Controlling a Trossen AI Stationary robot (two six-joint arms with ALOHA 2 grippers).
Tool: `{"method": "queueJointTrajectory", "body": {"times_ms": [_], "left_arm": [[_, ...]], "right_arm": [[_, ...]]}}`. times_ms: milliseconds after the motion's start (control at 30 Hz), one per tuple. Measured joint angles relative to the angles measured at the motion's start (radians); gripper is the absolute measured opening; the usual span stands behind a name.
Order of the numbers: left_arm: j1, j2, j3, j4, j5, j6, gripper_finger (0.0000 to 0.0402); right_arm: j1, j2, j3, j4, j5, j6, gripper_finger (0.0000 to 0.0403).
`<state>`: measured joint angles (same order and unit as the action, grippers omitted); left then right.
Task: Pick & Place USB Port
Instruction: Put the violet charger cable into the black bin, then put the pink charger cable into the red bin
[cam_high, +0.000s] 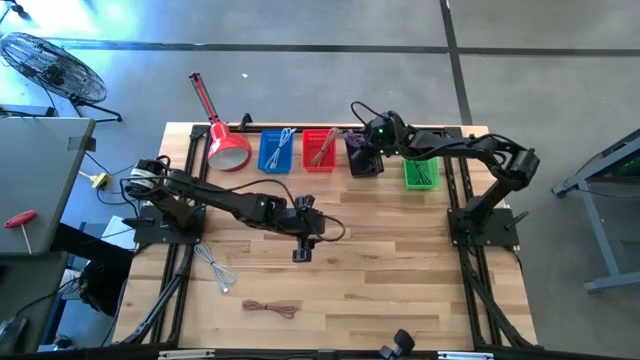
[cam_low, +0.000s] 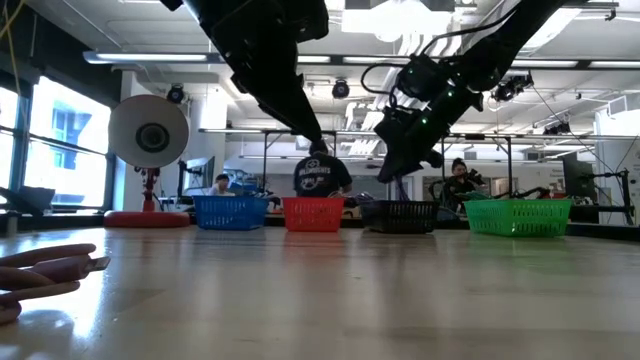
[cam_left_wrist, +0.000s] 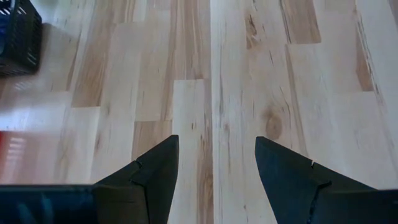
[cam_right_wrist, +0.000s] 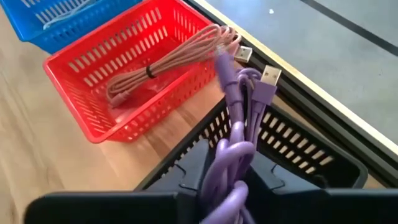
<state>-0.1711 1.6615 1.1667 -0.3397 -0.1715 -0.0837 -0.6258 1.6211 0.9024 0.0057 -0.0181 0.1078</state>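
My right gripper is shut on a coiled purple USB cable. It hovers over the black basket in the row at the table's far edge, seen also in the high view. The cable's silver plug sticks out past the fingertips. My left gripper stands open over bare wood at the table's middle, with nothing between its fingers. My right gripper pinches the bundled loops of the purple cable between its two fingers, several strands together. The fingers slant down from the table's right side. The loops and plug ends reach forward beyond the fingertips, above the black basket's opening, clear of the table.
In the far row stand a blue basket, a red basket holding a pinkish cable, and a green basket. A red desk lamp stands at the far left. A white cable and a reddish cable lie near the front.
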Motion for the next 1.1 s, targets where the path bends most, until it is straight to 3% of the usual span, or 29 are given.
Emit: {"method": "queueJointTrajectory", "body": {"times_ms": [533, 900, 1100], "left_arm": [[0.000, 0.000, 0.000, -0.010, 0.007, 0.000, 0.0204], [0.000, 0.000, 0.000, -0.040, -0.012, 0.000, 0.0204], [0.000, -0.061, -0.002, -0.214, -0.030, -0.067, 0.0204]], "right_arm": [[0.000, -0.001, 0.000, 0.007, 0.058, -0.004, 0.0200], [0.035, -0.070, -0.001, 0.011, 0.099, -0.041, 0.0209], [0.154, -0.194, -0.001, -0.073, 0.091, -0.060, 0.0209]]}}
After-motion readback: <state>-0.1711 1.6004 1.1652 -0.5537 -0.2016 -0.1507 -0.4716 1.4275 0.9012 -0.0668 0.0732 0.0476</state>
